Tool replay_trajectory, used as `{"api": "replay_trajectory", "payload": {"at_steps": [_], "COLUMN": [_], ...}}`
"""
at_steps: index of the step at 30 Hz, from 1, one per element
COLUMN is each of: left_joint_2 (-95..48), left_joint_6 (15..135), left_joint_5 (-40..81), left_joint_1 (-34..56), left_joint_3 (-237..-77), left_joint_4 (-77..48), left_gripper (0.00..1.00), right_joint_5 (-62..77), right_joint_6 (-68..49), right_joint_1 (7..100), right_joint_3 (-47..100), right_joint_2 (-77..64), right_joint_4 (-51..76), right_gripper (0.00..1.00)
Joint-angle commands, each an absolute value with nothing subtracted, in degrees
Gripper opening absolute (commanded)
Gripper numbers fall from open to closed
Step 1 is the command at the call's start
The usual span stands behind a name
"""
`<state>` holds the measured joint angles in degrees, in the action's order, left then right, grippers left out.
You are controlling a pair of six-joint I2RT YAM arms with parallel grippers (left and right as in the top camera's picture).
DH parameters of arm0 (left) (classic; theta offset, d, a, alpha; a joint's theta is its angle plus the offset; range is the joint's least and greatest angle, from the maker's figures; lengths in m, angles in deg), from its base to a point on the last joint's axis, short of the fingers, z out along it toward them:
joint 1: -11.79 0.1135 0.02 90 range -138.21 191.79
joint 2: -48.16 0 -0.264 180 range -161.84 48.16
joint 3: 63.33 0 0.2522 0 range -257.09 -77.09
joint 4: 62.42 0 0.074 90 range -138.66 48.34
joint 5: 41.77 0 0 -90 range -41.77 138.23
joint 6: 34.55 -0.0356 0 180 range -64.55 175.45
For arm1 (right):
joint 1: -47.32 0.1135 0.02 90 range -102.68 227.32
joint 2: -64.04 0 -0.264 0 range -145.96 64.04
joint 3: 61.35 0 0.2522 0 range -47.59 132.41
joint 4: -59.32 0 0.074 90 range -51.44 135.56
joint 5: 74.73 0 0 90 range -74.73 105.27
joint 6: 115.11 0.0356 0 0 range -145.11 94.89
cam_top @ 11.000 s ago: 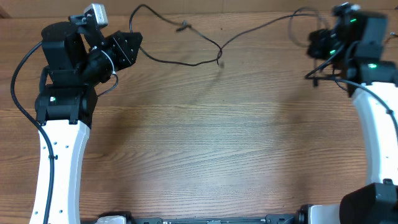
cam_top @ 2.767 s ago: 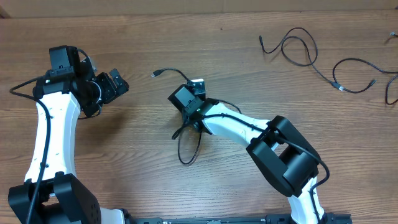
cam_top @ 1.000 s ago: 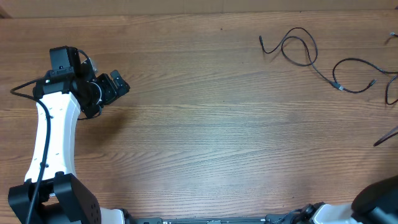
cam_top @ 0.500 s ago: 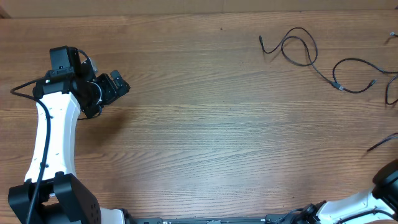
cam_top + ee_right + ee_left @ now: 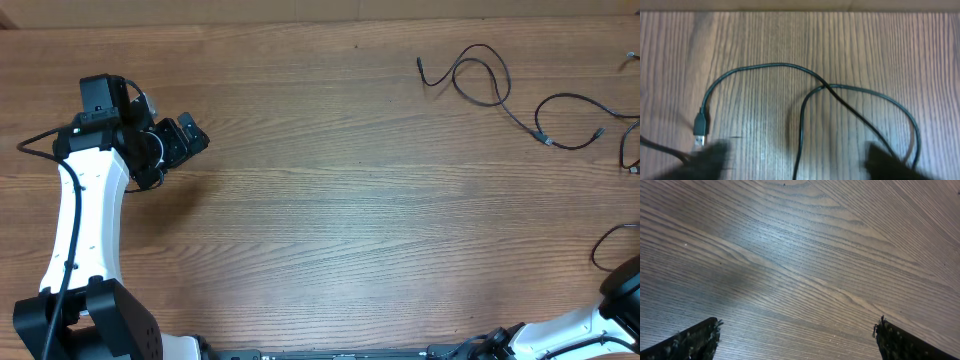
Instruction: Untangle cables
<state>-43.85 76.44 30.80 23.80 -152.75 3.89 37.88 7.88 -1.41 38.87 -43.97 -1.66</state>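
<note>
So, biggest thing first: the wooden table (image 5: 330, 220) fills the whole overhead view. Your left arm (image 5: 85, 220) runs up the left side, and only a corner of your right arm (image 5: 625, 295) pokes in at the bottom right. The left gripper (image 5: 797, 337) sits over bare wood out on the left, well apart from anything cable-shaped. In its wrist view the two fingers (image 5: 695, 340) are spread wide at the bottom corners with nothing between them. From above, the right gripper (image 5: 800, 160) is out of frame. Its own camera shows the fingers (image 5: 710, 155) as two blurry dark blobs at the bottom, well apart, so the jaws are parted and aren't pinching anything. One strand does run down between them, and I can't tell if it touches either one. The cables (image 5: 520, 120) are all over on the right. Two loose black strands lie in the upper right corner, a bit more trails off the right edge, and one small loop (image 5: 603, 245) sits just above the right arm. In the right wrist view the cord crosses over itself once. Its USB plug (image 5: 700, 127) lies flat on the wood just above the left blob.
</note>
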Motion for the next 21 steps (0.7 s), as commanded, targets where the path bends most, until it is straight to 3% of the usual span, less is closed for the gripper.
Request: {"api": "replay_trajectory", "payload": {"at_steps": [1,11,21], "left_joint_2": [-43.4,-43.4,-43.4], "left_joint_6": [76.9,74.6,74.0], "left_joint_5": [30.4,25.6,24.5], "left_joint_1": [23.8,23.8,23.7], "left_joint_3": [-152.4,-152.4,-152.5], "left_joint_4": [3.8,4.0,3.8], "left_gripper": [0.99,1.0,1.0], "right_joint_5": [38.1,37.4,25.4], "right_joint_6": [7.9,7.8,7.6], "right_joint_1": [-1.6,-1.5,-0.2], "right_joint_3": [39.2,44.2,46.7], "right_joint_2": [-43.4,-40.2,-23.7], "right_joint_4": [-1.2,-4.5,1.4], "right_gripper": [1.0,1.0,1.0]}}
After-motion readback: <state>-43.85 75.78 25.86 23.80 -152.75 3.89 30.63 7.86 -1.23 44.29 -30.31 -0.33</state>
